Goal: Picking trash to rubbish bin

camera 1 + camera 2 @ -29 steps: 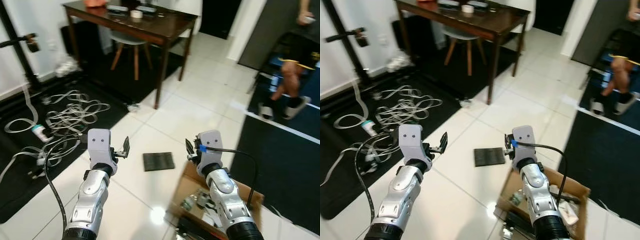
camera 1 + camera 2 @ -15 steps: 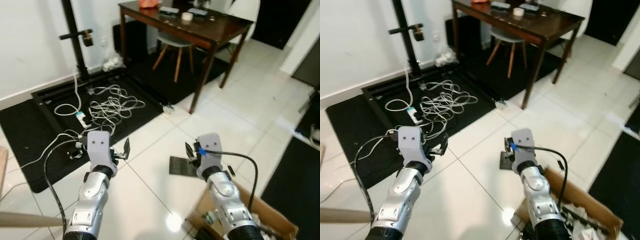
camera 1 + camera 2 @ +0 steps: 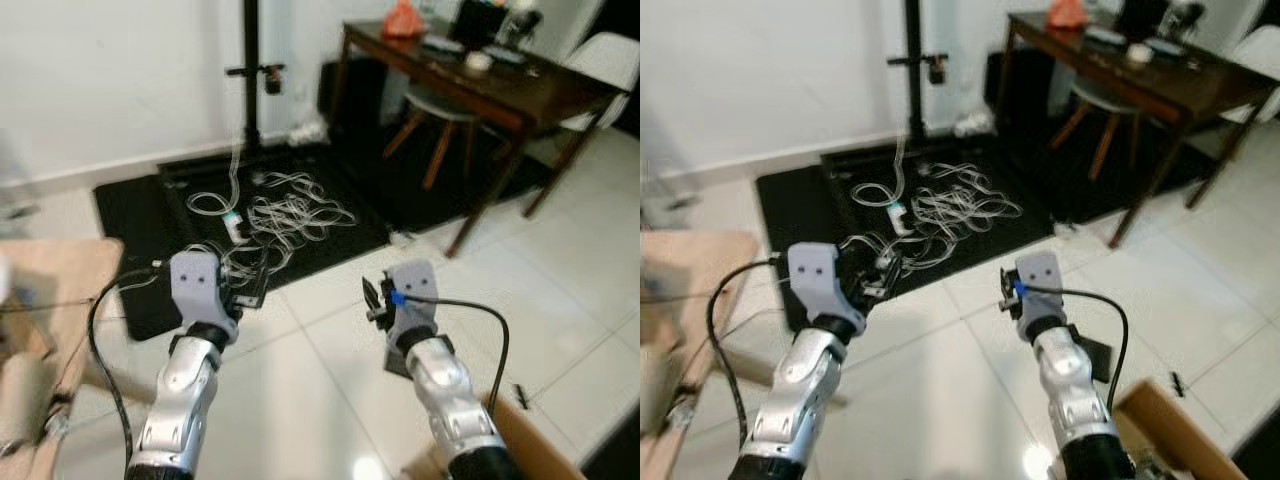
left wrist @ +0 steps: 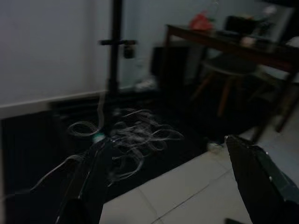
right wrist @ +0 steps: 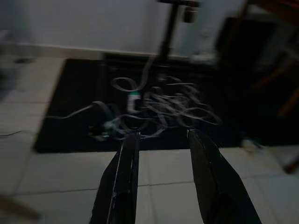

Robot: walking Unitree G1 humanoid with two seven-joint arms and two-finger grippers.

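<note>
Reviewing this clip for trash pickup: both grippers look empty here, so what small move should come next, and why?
Probably keep turning left toward the cluttered wooden table. The flat black piece on the tiles lies behind the right arm, near the cardboard box. The left gripper and right gripper are open, holding nothing, and face the cables.

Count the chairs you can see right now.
2. One wooden-legged chair is tucked under the dark table; a white chair shows at the table's far end. Others may be hidden.
</note>
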